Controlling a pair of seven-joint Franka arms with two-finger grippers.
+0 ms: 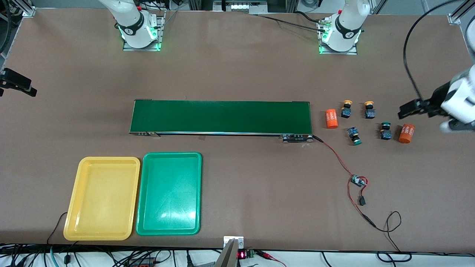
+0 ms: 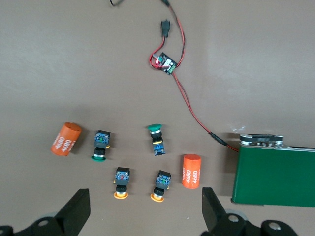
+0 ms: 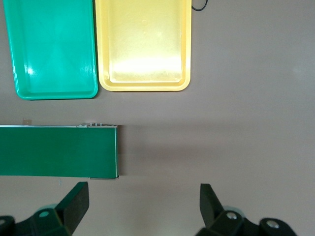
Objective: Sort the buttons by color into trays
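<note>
Four buttons lie on the table past the conveyor's end, toward the left arm's end. Two have yellow caps [image 1: 347,108] [image 1: 369,109] and two have green caps [image 1: 354,135] [image 1: 386,131], which lie nearer the front camera. The left wrist view shows the yellow pair [image 2: 121,183] [image 2: 160,186] and the green pair [image 2: 101,146] [image 2: 156,139]. My left gripper [image 2: 145,216] [image 1: 421,107] hangs open high above this group, holding nothing. The yellow tray [image 1: 102,198] [image 3: 142,44] and the green tray [image 1: 169,193] [image 3: 54,46] sit side by side, both bare. My right gripper [image 3: 142,204] [image 1: 16,84] hangs open over bare table at the right arm's end.
Two orange cylinders with white numerals [image 1: 331,118] [image 1: 406,133] lie among the buttons. The long dark-green conveyor belt [image 1: 220,116] [image 3: 59,150] crosses the middle. A red and black wire with a small circuit board [image 1: 358,181] [image 2: 165,63] trails from its end.
</note>
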